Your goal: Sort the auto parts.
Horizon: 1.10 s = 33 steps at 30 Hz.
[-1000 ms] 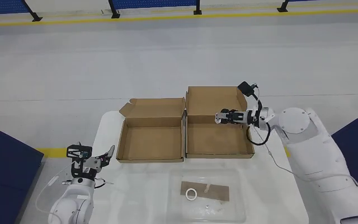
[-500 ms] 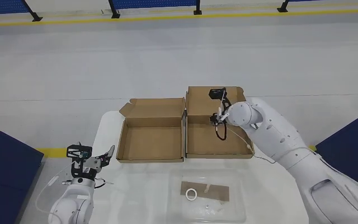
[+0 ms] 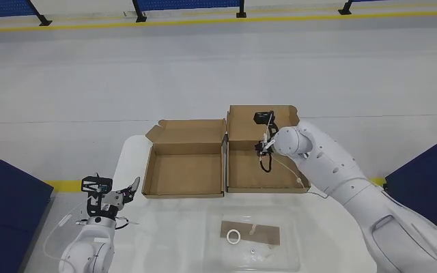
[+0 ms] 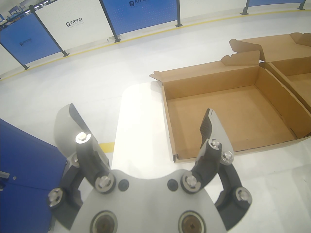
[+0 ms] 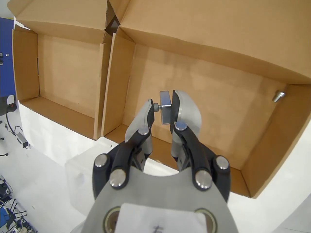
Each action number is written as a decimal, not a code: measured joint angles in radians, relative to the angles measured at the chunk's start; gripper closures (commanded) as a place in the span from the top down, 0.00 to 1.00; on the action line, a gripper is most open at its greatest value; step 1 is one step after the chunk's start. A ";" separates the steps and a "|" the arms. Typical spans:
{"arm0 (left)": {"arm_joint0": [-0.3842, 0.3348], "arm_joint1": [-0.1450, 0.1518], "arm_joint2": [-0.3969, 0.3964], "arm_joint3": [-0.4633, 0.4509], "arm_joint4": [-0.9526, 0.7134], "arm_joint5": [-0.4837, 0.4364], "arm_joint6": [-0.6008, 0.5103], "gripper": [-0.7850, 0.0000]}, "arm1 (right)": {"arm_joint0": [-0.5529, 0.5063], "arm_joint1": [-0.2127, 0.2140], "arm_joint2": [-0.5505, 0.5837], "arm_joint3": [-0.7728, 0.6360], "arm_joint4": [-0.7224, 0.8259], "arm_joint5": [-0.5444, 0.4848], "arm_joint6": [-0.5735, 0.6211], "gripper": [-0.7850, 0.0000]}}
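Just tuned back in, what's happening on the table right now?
The right gripper is shut on a small metal part, holding it above the right cardboard box, where one small metal piece already lies in a corner. The left gripper is open and holds nothing, at the table's edge near the left cardboard box. A white ring lies in the clear tray nearer the robot.

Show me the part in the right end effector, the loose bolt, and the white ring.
held metal part [image 5: 165,109], right wrist view, its flat plate.
loose bolt [image 5: 278,96], right wrist view, its middle.
white ring [image 3: 229,237], top view, its band.
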 measured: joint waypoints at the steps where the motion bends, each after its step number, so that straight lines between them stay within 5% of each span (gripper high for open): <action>1: 0.000 0.000 0.000 0.000 0.000 0.000 0.000 1.00 | -0.002 -0.003 -0.007 0.004 -0.014 0.023 0.002 0.00; 11: 0.000 0.000 0.000 0.000 0.000 0.000 0.000 1.00 | 0.040 -0.089 -0.110 0.119 -0.106 0.264 0.074 0.00; 17: 0.000 0.000 0.000 0.000 0.000 0.000 0.000 1.00 | 0.059 -0.133 -0.133 0.196 -0.103 0.284 0.082 0.00; 24: 0.000 0.000 0.000 0.000 0.000 0.000 0.000 1.00 | 0.053 -0.133 -0.130 0.200 -0.101 0.285 0.073 0.00; 33: 0.000 0.000 0.000 0.000 0.000 0.000 0.000 1.00 | 0.050 -0.169 -0.129 0.273 -0.117 0.406 0.072 0.00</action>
